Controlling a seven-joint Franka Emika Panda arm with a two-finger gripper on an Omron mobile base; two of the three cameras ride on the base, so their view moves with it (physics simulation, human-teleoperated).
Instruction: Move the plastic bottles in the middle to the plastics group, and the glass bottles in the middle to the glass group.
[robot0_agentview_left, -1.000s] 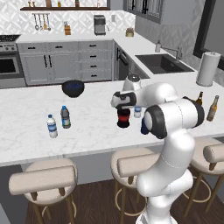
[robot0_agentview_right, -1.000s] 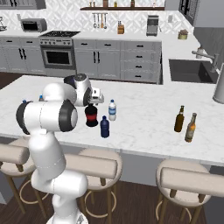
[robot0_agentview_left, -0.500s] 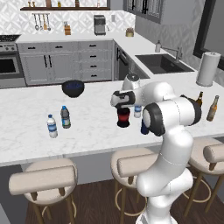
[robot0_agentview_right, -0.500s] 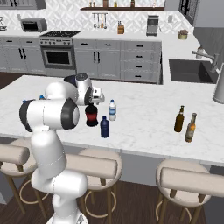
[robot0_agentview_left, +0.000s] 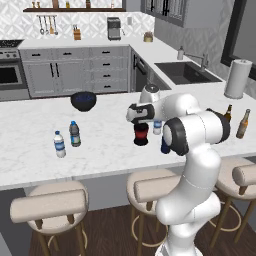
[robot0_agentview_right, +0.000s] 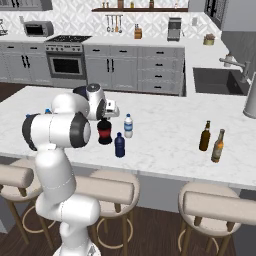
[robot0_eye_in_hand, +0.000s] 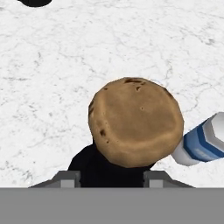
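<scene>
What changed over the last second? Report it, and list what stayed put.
Little moved. The gripper hangs over the squat red-labelled bottle as before, and its fingertips now press either side of the black neck, so it appears to have taken hold. The bottle is not yet lifted. The navy bottle, clear bottle and beer bottles stayed in place.

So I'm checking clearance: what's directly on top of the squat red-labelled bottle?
The tool sits directly over the squat red-labelled bottle, its fingers down around the neck. The neck and cap are covered, so contact can't be confirmed.
</scene>
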